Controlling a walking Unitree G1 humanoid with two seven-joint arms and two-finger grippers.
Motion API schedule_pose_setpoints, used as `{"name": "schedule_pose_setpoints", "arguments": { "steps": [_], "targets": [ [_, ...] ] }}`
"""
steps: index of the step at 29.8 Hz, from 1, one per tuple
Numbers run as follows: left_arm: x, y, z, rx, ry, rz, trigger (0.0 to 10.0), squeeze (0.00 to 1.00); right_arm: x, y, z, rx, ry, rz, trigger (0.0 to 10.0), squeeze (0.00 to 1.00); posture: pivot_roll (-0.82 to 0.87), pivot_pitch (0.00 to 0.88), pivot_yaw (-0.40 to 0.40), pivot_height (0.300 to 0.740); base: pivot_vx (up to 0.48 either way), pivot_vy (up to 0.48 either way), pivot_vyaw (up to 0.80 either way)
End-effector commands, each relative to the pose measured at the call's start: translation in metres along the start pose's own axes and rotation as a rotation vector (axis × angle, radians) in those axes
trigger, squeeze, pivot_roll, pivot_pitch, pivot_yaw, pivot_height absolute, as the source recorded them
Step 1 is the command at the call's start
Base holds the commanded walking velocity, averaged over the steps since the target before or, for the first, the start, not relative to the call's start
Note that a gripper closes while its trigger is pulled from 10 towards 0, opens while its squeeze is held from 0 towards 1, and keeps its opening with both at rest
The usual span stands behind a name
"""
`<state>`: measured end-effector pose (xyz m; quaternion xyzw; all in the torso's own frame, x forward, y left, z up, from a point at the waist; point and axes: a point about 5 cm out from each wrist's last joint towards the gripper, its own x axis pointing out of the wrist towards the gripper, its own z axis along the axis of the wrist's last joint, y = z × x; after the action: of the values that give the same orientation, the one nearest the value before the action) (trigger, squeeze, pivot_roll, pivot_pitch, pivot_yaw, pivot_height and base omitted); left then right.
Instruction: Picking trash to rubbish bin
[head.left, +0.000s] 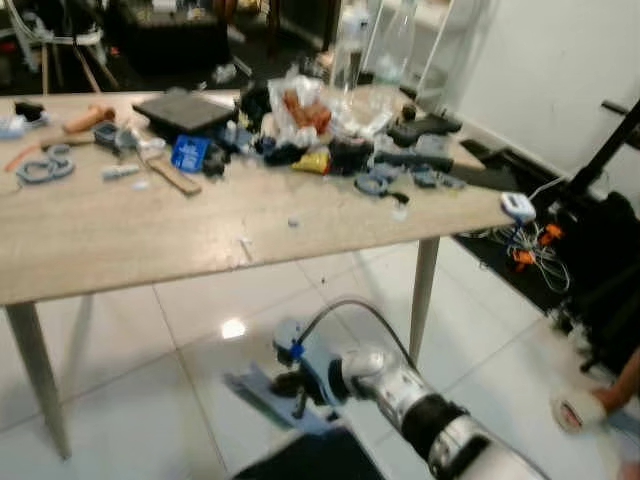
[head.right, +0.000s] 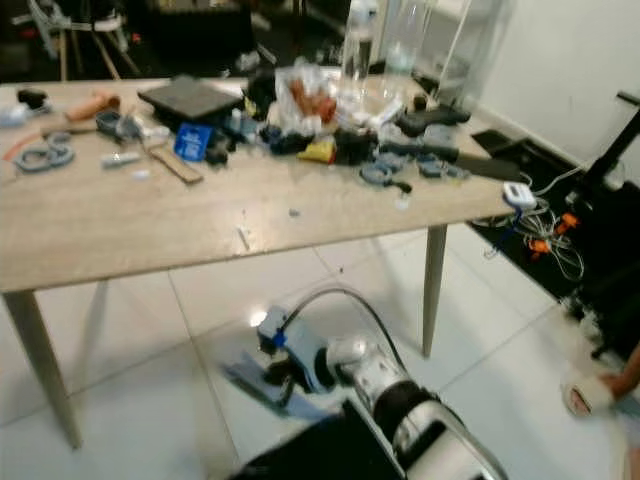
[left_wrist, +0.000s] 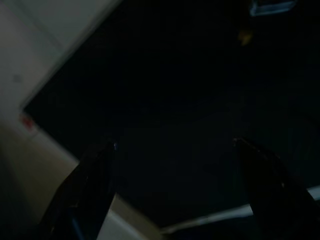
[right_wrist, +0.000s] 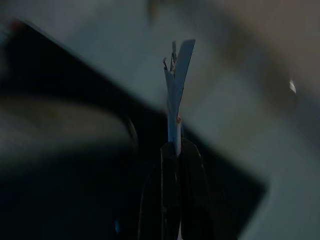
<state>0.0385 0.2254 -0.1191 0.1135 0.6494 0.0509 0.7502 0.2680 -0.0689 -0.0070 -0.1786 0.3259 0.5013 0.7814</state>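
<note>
Blue-grey paper scrap (right_wrist: 176, 95) is pinched between closed right gripper (right_wrist: 176, 150) fingers | held low before wooden table (head.left: 120, 240) | left gripper (left_wrist: 175, 150) fingers are spread, empty.

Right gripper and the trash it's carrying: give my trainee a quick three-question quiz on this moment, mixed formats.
1. True or false: the right gripper is shut on a flat blue-grey sheet.
2. Where is the right gripper? A) above the table top B) low, in front of the table, over the tiled floor C) inside a bin
3. Fill in: the left gripper has its fingers ____.

Key: 1 true; 2 B; 3 open.
</note>
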Motion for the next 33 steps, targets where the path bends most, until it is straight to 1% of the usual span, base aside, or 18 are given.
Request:
{"name": "schedule_pose_setpoints", "arguments": {
  "steps": [1, 2, 3, 4, 5, 6, 7, 8, 9, 10, 11, 13, 15, 20, 23, 25, 27, 33],
  "targets": [
    [0.000, -0.002, -0.002, -0.004, 0.005, -0.004, 10.0, 0.00, -0.004, 0.001, -0.032, 0.051, 0.105, -0.073, 10.0, 0.00, 0.08, 0.052, -0.034, 0.740, -0.401, 0.000, 0.00],
    [0.000, -0.002, -0.002, -0.007, 0.006, -0.005, 10.0, 0.00, -0.008, 0.002, -0.050, 0.093, 0.157, -0.130, 10.0, 0.00, 0.08, 0.053, -0.034, 0.740, -0.401, 0.000, 0.00],
    [0.000, -0.003, -0.002, -0.008, 0.006, -0.006, 10.0, 0.00, -0.010, 0.003, -0.061, 0.117, 0.189, -0.166, 10.0, 0.00, 0.08, 0.053, -0.034, 0.740, -0.401, 0.000, 0.00],
    [0.000, -0.003, -0.003, -0.009, 0.007, -0.006, 10.0, 0.00, -0.016, 0.006, -0.081, 0.184, 0.238, -0.226, 10.0, 0.00, 0.08, 0.057, -0.032, 0.740, -0.401, 0.000, 0.00],
    [0.000, -0.003, -0.003, -0.009, 0.007, -0.006, 10.0, 0.00, -0.016, 0.006, -0.081, 0.184, 0.238, -0.226, 10.0, 0.00, 0.08, 0.057, -0.032, 0.740, -0.401, 0.000, 0.00],
    [0.000, -0.004, -0.004, -0.011, 0.009, -0.008, 10.0, 0.00, -0.028, 0.013, -0.114, 0.301, 0.321, -0.316, 10.0, 0.00, 0.08, 0.058, -0.031, 0.740, -0.401, 0.000, 0.00],
    [0.000, -0.004, -0.004, -0.012, 0.011, -0.008, 10.0, 0.00, -0.035, 0.019, -0.132, 0.342, 0.375, -0.356, 10.0, 0.00, 0.08, 0.058, -0.031, 0.740, -0.401, 0.000, 0.00],
    [0.000, -0.004, -0.004, -0.012, 0.011, -0.008, 10.0, 0.00, -0.035, 0.019, -0.132, 0.342, 0.375, -0.356, 10.0, 0.00, 0.08, 0.058, -0.031, 0.740, -0.401, 0.000, 0.00],
    [0.000, -0.004, -0.005, -0.014, 0.012, -0.009, 10.0, 0.00, -0.041, 0.025, -0.145, 0.361, 0.420, -0.375, 10.0, 0.00, 0.10, 0.060, -0.031, 0.740, -0.405, 0.000, 0.00],
    [0.000, -0.004, -0.005, -0.015, 0.013, -0.009, 10.0, 0.00, -0.045, 0.028, -0.154, 0.366, 0.449, -0.388, 10.0, 0.00, 0.10, 0.060, -0.031, 0.740, -0.405, 0.000, 0.00],
    [0.000, -0.004, -0.005, -0.015, 0.013, -0.009, 10.0, 0.00, -0.045, 0.028, -0.154, 0.366, 0.449, -0.388, 10.0, 0.00, 0.10, 0.060, -0.031, 0.740, -0.405, 0.000, 0.00],
    [-0.001, -0.004, -0.006, -0.017, 0.015, -0.008, 10.0, 0.00, -0.052, 0.039, -0.171, 0.346, 0.524, -0.393, 10.0, 0.00, 0.10, 0.066, -0.024, 0.740, -0.399, 0.000, 0.00],
    [-0.001, -0.004, -0.008, -0.018, 0.017, -0.008, 10.0, 0.00, -0.056, 0.048, -0.182, 0.329, 0.573, -0.387, 10.0, 0.00, 0.09, 0.070, -0.019, 0.740, -0.401, 0.000, 0.00],
    [-0.001, -0.002, -0.008, -0.004, 0.016, -0.010, 10.0, 0.00, -0.056, 0.053, -0.186, 0.296, 0.610, -0.389, 10.0, 0.00, 0.08, 0.074, -0.008, 0.740, -0.382, 0.000, -0.16],
    [-0.001, -0.001, -0.008, -0.002, 0.012, -0.009, 10.0, 0.00, -0.055, 0.051, -0.184, 0.313, 0.603, -0.419, 10.0, 0.00, 0.08, 0.074, -0.008, 0.740, 0.000, 0.000, -0.80],
    [-0.001, 0.000, -0.007, 0.003, 0.008, -0.008, 10.0, 0.00, -0.054, 0.045, -0.179, 0.287, 0.595, -0.431, 10.0, 0.00, 0.08, 0.074, -0.007, 0.740, 0.000, 0.000, -0.80],
    [0.000, 0.000, -0.006, 0.004, 0.005, -0.007, 10.0, 0.00, -0.054, 0.044, -0.178, 0.274, 0.595, -0.435, 10.0, 0.00, 0.09, 0.074, -0.008, 0.740, 0.000, 0.000, -0.80],
    [0.000, -0.001, -0.004, 0.004, 0.000, -0.008, 10.0, 0.00, -0.056, 0.044, -0.180, 0.253, 0.605, -0.434, 10.0, 0.00, 0.09, 0.072, -0.015, 0.740, 0.000, 0.000, -0.80]
  ]
}}
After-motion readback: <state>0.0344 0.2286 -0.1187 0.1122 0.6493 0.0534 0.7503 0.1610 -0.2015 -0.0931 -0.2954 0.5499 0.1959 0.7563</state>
